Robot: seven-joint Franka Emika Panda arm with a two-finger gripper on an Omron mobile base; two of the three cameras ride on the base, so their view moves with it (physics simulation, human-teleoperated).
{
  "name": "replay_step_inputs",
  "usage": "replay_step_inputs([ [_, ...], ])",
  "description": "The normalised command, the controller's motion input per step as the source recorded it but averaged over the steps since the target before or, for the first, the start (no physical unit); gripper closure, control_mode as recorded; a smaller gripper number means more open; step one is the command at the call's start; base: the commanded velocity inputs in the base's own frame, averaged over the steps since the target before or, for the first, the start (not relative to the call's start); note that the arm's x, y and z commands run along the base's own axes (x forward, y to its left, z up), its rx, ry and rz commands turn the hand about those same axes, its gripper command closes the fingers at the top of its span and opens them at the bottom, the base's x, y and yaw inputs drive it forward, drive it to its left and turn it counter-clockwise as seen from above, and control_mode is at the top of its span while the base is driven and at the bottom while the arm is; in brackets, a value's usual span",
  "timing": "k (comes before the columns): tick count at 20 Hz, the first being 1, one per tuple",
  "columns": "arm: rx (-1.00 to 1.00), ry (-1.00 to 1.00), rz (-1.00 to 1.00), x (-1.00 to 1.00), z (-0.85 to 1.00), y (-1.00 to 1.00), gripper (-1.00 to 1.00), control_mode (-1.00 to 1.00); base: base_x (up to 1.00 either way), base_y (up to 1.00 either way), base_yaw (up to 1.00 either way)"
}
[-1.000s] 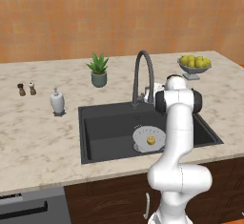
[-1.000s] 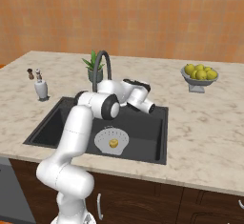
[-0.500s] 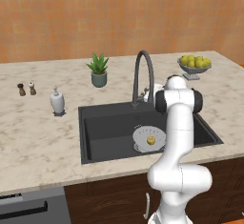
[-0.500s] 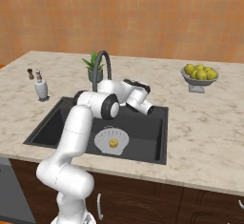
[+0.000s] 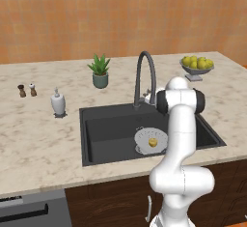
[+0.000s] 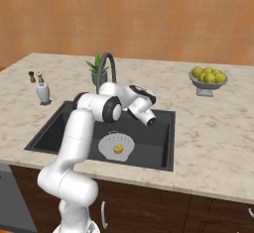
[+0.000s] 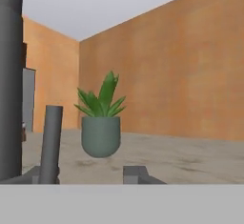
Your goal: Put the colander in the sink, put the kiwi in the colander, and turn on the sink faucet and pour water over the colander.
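- The sink point(image 5: 103, 124) is sunk into the tabletop point(image 5: 38, 144), and its long axis runs left to right along the front edge.
- The colander point(image 5: 144, 136) sits on the basin floor in the front right part of the sink. It is upright with its open side up.
- The kiwi point(image 5: 153, 142) lies in the middle of the colander. It is round, so it shows no clear long axis.
- The sink faucet point(image 5: 144, 74) stands upright behind the basin's rear rim. Its arched spout curves over and down toward the basin, to the right in the left base view.
- In the hand view the hand point(image 7: 90, 175) looks level across the tabletop at a potted plant point(image 7: 100, 132).
- In that view the faucet's dark pipe point(image 7: 10, 85) rises along the left edge, and its small lever point(image 7: 51, 142) stands upright beside it.
- The hand's two fingertips point(image 7: 136, 173) stand apart, and nothing is clamped between them.
- The lever sits right at the left-side tip in that view, but I cannot tell whether they touch.
- A fruit bowl point(image 5: 196, 66) stands at the far right of the tabletop. A soap bottle point(image 5: 58, 103) and two small shakers point(image 5: 27, 90) stand to the left of the sink.
- Compared with the frames from a second ago, the arm keeps almost the same bent pose beside the faucet. The colander and kiwi lie where they were, and the faucet points the same way.
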Motion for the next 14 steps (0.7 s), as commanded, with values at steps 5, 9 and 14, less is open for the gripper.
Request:
replay_step_inputs([
  [5,0.23,0.13,-0.13,0.17,0.16,-1.0,1.0,-1.0,0.0,0.0,0.0],
  [9,0.31,0.19,-0.08,0.18,0.25,-1.0,1.0,-1.0,0.0,0.0,0.0],
  [14,0.29,0.23,-0.09,0.17,0.1,-1.0,1.0,-1.0,0.0,0.0,0.0],
])
